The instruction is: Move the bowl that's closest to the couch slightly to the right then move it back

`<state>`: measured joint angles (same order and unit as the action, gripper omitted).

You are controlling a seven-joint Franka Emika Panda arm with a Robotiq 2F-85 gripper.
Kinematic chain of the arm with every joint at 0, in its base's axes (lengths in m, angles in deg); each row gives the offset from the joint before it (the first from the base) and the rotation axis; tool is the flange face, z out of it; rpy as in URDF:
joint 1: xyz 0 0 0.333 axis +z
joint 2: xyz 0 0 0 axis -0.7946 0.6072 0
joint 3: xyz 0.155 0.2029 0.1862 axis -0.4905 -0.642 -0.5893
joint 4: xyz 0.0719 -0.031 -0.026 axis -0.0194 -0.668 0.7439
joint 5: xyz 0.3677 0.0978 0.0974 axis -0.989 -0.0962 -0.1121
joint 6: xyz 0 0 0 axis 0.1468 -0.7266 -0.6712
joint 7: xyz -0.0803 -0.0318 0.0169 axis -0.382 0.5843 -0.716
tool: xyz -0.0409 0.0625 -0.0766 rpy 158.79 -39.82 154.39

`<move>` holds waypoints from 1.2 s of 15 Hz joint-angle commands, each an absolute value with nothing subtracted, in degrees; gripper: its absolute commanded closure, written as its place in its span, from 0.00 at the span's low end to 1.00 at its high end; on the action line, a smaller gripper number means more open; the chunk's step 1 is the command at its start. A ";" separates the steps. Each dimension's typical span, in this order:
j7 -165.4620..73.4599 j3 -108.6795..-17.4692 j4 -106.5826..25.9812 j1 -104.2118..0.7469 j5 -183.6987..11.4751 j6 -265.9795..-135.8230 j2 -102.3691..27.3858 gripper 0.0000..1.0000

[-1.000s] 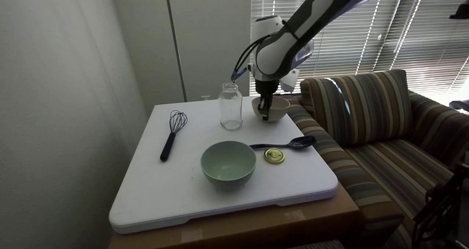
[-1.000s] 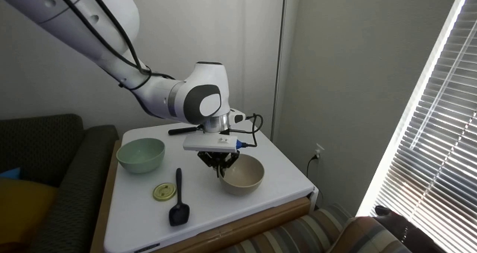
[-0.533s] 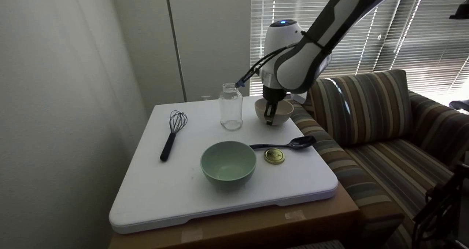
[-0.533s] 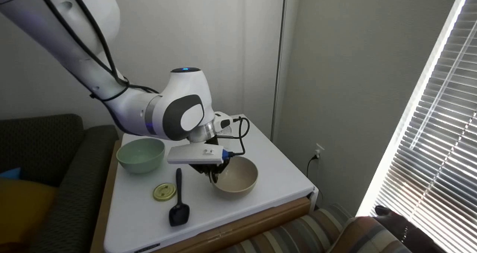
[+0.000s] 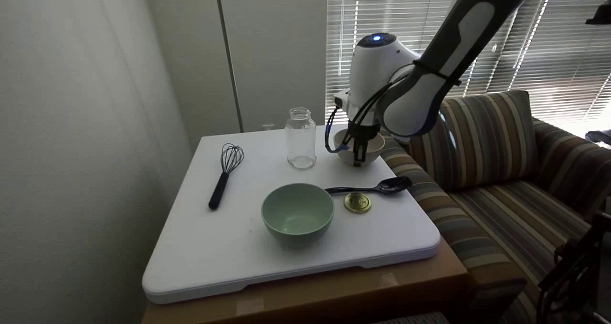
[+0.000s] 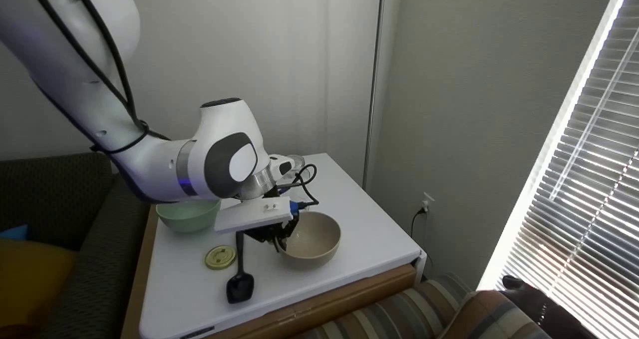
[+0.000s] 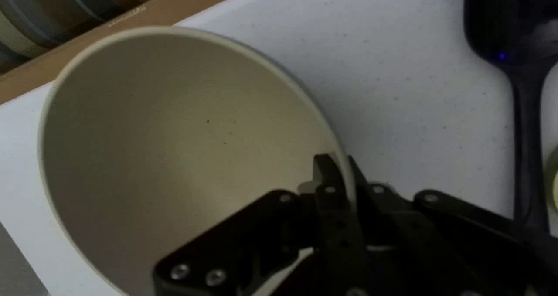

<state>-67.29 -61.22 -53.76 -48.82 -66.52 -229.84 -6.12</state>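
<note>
Near the brown-striped upholstered couch (image 5: pixel 515 209), at the edge of the white bench (image 5: pixel 205 252), a black claw (image 7: pixel 340 167) is pinching the small round beige bowl (image 6: pixel 314 236) by its rim. Grasping is looking done; the return, at least, is probably remaining.

No readable text or numbers
</note>
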 commanded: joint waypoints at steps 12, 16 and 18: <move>-67.48 -57.54 -59.11 -48.08 -62.63 -234.63 -6.15 0.00; -67.78 -57.54 -59.82 -47.83 -62.34 -235.08 -7.28 0.00; -67.89 -57.47 -60.17 -47.45 -62.09 -235.27 -8.21 0.00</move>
